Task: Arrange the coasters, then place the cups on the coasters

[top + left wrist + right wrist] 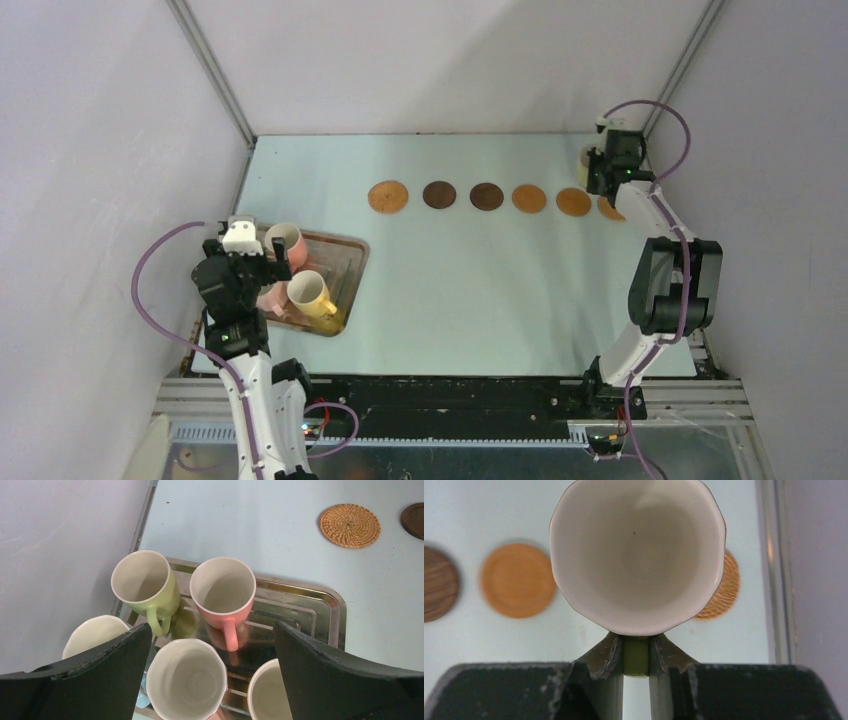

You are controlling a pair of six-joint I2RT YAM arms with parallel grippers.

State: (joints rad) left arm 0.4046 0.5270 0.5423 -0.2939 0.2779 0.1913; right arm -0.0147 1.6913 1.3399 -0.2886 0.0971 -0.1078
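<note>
1. Top external: we see the coasters [487, 196] laid in a row across the far part of the table [450, 300]. The right-end woven coaster [608, 210] is half hidden beneath the right arm. The right claw [595, 165] hangs over that end with the pale cup [583, 156] at its tip. The left claw [268, 262] hovers over the tray [345, 262] at the near left, where the other cups stand. The right arm is plainly the nearer one to the row's right end.
2. Left wrist: its fingers [325, 670] stand wide apart and hold nothing. Below them a yellow-green cup [145, 582], a salmon cup [222, 592] and three pale rims, partly cut off, stand upright on the tray. The left-end woven coaster [349, 525] lies well apart on the far right.
3. Right wrist: the right claw is clamped on the pale cup's greenish handle [636, 656], with the mouth facing up. The right-end woven coaster peeks out behind the cup's right side, and an orange coaster [517, 580] lies clear to the left. We judge that the cup hangs slightly left of the woven coaster's centre, so the coming move needs a small shift right and then a lowering. We cannot tell whether the base already touches.
</note>
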